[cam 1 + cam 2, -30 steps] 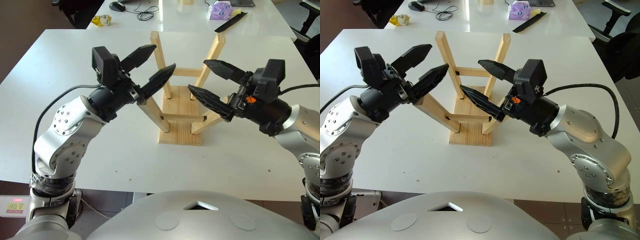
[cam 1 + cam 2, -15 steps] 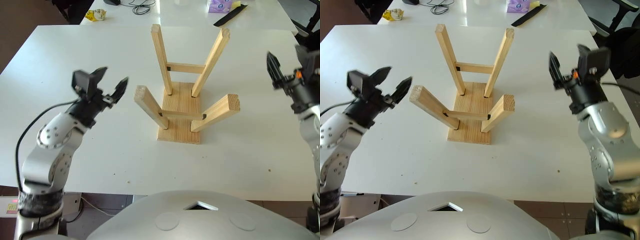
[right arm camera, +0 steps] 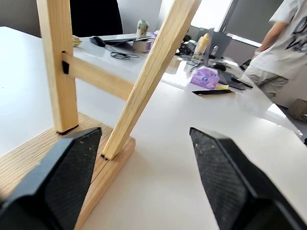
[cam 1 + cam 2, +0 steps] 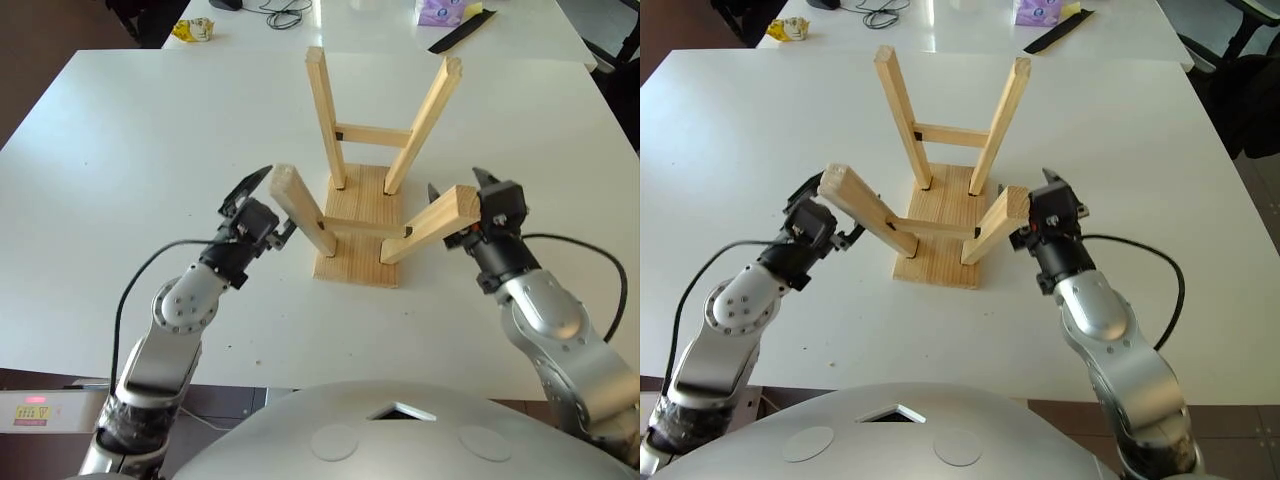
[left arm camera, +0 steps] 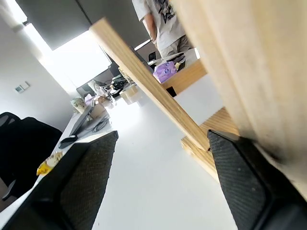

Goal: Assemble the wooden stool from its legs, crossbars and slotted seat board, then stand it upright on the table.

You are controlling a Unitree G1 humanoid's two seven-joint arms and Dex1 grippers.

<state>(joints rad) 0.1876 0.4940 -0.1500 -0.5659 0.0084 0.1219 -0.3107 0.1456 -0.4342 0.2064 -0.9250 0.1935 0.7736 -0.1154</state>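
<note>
Pale bare-wood stool (image 4: 362, 215) sits upside down on the smooth white worktop (image 4: 150, 120): one flat rectangular seat board (image 4: 355, 270), four square legs (image 4: 322, 110), two thin crossbars (image 4: 372, 134). The left gripper (image 5: 162, 136) and right gripper (image 3: 145, 130) flank the near legs, their black textured fingers (image 3: 72, 177) partly open and empty.

Stool (image 4: 355, 255) stands upside down mid-table, seat board flat, four legs up.
- Far legs (image 4: 325, 115) rise steep. Crossbar (image 4: 372, 134) ties them, with an open gap above it and a smaller window below.
- Near-left leg (image 4: 300, 210) and near-right leg (image 4: 432, 222) splay out toward the robot. Low crossbar (image 4: 365, 228) blocks the passage between them.
- Left gripper (image 4: 278, 198) sits at the near-left leg's tip, fingers spread. Right gripper (image 4: 453, 184) sits at the near-right tip, fingers also spread.
- Bare table (image 4: 130, 150) runs wide on both flanks.
- Open space over the seat board between the two leg pairs.
- Clutter on the far table (image 4: 300, 25) lies well apart.
</note>
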